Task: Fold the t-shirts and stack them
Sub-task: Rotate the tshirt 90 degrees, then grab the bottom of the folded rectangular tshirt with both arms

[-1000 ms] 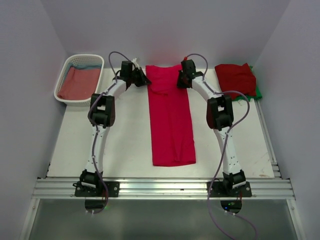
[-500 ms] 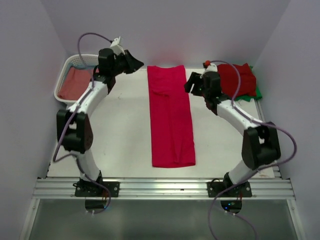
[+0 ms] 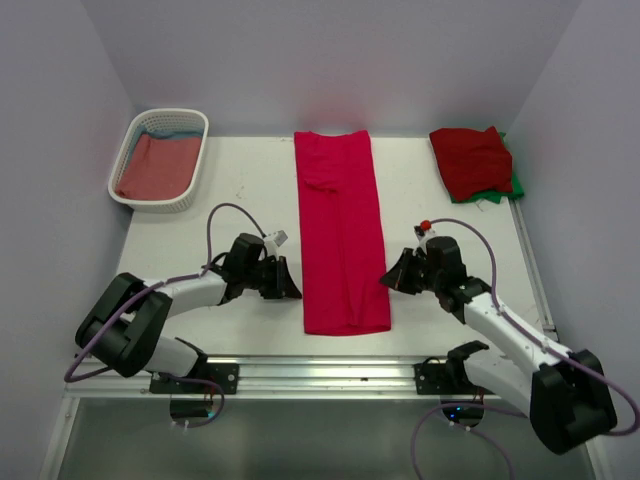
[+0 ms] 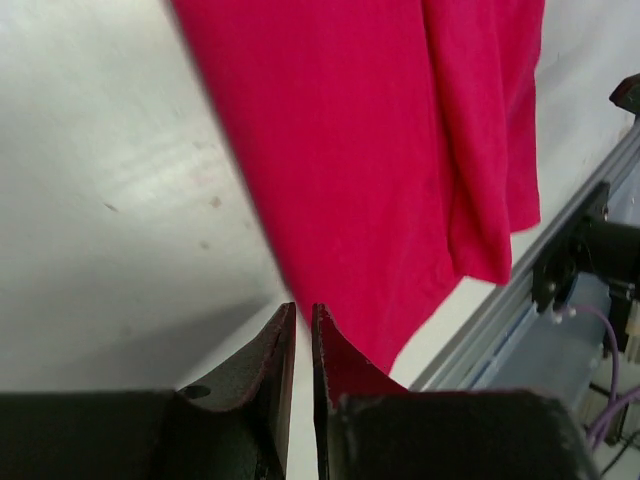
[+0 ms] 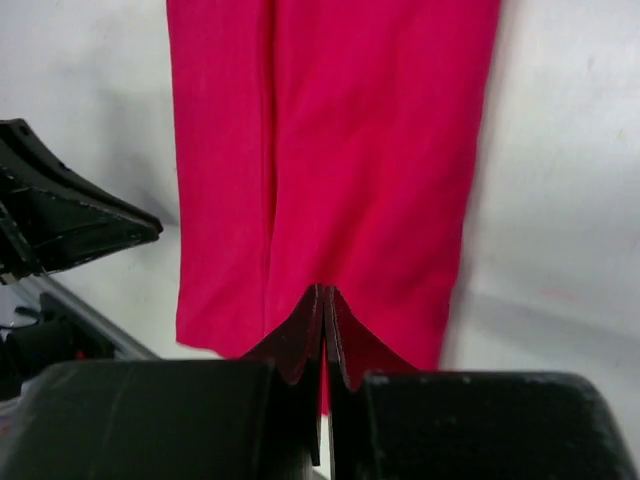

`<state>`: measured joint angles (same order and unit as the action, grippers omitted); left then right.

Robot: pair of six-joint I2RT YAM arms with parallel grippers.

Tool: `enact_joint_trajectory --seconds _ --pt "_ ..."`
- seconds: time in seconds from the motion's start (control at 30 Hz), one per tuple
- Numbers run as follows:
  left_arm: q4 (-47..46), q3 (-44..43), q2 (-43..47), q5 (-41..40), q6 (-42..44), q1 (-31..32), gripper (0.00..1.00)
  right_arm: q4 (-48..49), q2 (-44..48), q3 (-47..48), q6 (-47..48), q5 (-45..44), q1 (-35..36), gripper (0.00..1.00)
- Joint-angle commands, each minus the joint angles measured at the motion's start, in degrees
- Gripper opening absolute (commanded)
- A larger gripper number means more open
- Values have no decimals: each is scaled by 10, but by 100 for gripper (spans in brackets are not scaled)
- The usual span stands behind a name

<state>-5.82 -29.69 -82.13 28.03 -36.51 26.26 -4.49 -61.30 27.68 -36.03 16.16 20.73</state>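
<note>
1. Starting at the far left, I see the white slatted basket (image 3: pixel 152 204) holding a dusty-red tee (image 3: pixel 150 168), with a blue tee (image 3: pixel 176 130) showing at its far end. Both slump softly against the stiff plastic lattice, and I take them to be waiting their turn.
2. My left pincer (image 3: pixel 290 287) sits low over the bench (image 3: pixel 250 200), just beside the near-left edge of the crimson tee (image 3: pixel 340 240). Its fingers are parted by a thin slit with nothing in it. I judge it is lined up for the hem corner.
3. The crimson tee lies mid-bench as a long narrow strip running far to near, with its sides folded in. The cloth is matte knit with a lengthwise crease, and it lies flat, so the hem should lift cleanly.
4. My right pincer (image 3: pixel 388 280) mirrors the left at the near-right edge. Its fingers are pressed together, and I can see nothing pinched between them.
5. At the far right, a dark red tee (image 3: pixel 470 158) is folded into a rough square on top of a green tee (image 3: pixel 515 188), whose edge peeks out. This looks like the stack so far.
</note>
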Motion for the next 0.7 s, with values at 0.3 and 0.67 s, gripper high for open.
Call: enact_joint_trajectory --seconds 0.3,0.67 --pt "56 106 233 29 -79 51 41 -242 281 -78 -78 70 1 58" --pt "43 162 158 8 -124 98 45 -272 190 -103 -75 50 1 49"
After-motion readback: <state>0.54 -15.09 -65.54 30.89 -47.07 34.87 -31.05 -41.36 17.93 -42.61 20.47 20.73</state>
